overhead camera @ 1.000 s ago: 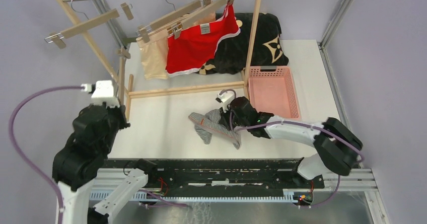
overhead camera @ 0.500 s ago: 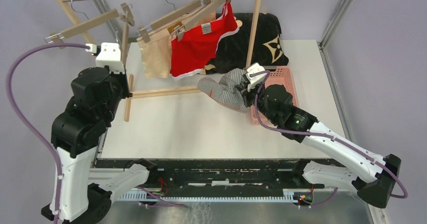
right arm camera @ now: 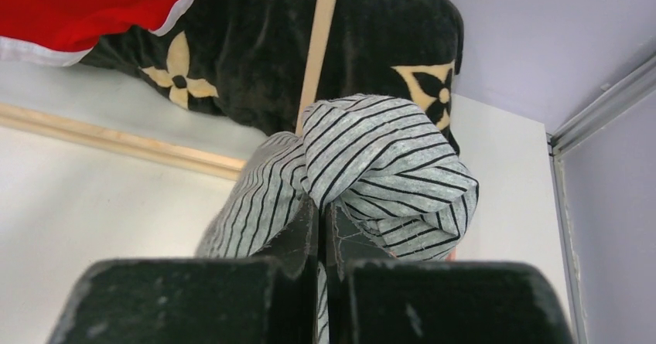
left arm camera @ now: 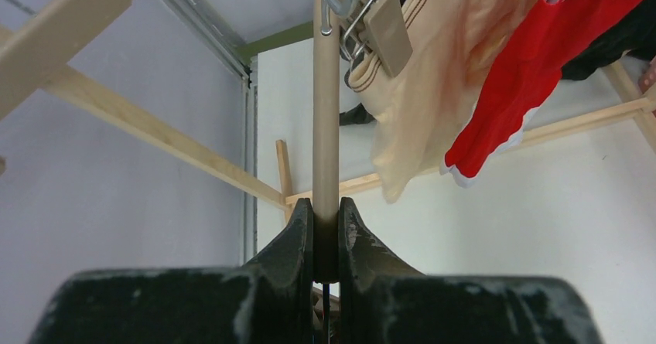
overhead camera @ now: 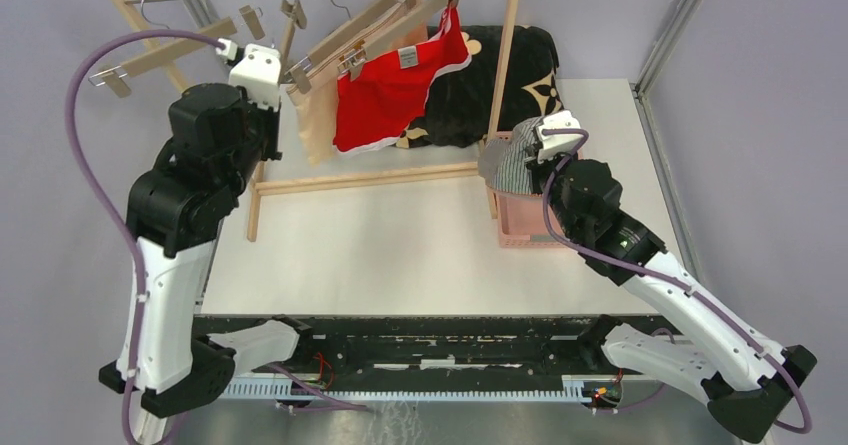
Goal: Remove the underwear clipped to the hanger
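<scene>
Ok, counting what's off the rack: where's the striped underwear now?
Top view, right side: the striped underwear hangs from the right gripper over the left rim of the pink basket, near the black cushion.

White table [overhead camera: 400, 250], pink basket [overhead camera: 515, 230], rack [overhead camera: 360, 180], cushion [overhead camera: 520, 65]

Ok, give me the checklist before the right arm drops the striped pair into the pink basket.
1. Right pincer shut on striped underwear: ok.
2. Striped underwear fully above pink basket: cannot tell; it overlaps the left rim in the top view.
3. Left pincer shut on wooden hanger bar: ok.
4. Beige underwear unclipped: not ok, hangs from its hanger.
5. Red underwear unclipped: not ok, hangs from its hanger.
</scene>
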`<action>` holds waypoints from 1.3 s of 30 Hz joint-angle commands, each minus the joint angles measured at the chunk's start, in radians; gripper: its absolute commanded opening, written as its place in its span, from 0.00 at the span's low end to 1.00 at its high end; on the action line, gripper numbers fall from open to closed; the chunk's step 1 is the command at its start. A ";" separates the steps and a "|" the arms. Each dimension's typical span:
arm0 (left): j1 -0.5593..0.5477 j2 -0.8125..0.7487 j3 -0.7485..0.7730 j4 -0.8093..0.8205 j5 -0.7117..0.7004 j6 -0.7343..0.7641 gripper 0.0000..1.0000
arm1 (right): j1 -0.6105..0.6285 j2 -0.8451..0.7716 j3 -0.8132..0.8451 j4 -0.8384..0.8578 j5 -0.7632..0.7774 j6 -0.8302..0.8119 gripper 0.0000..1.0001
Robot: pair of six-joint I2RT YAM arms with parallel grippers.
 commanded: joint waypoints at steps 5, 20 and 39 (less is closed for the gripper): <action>0.146 0.091 0.044 0.065 0.140 0.066 0.04 | -0.054 -0.024 -0.018 0.053 -0.010 -0.006 0.01; 0.505 0.188 0.058 0.256 0.609 0.040 0.03 | -0.114 0.051 -0.025 0.086 -0.054 0.002 0.01; 0.565 0.133 0.049 0.318 0.713 0.029 0.03 | -0.302 0.313 -0.080 0.161 -0.116 0.115 0.01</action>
